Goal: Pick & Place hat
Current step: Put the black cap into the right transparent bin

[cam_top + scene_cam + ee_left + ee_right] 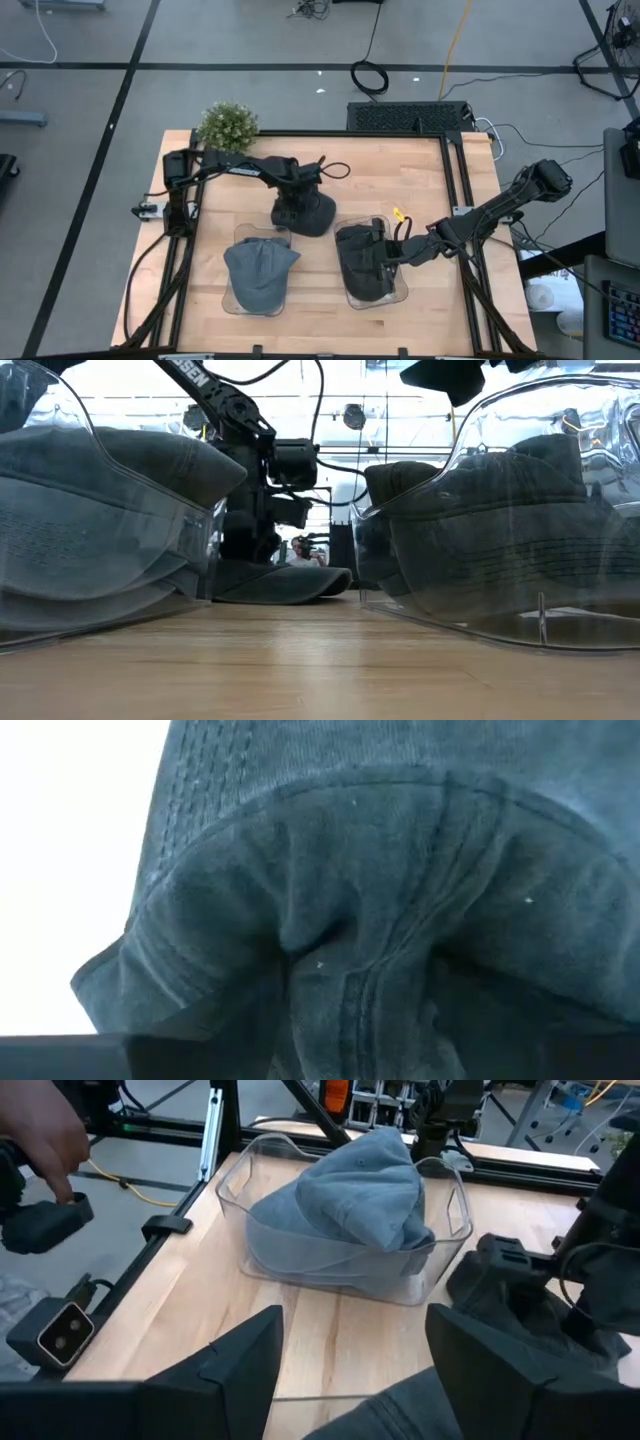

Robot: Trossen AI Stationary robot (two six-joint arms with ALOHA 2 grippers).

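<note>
Two arms at work over caps on a butcher-block table (420, 180)

The pale wood top sits in a black frame on grey floor with cables; a small potted plant (227, 126) stands at the back-left corner. The left gripper (297, 205) presses into a dark cap (318, 213) lying on the wood; whether it grips cannot be told. The right gripper (350, 1355) stands spread and empty over the dark cap (362, 262) in the right clear tray (405, 292). A grey-blue cap (260, 275) fills the left clear tray (232, 302).

Grey hat (350, 1195) in clear tray (440, 1265).
</note>
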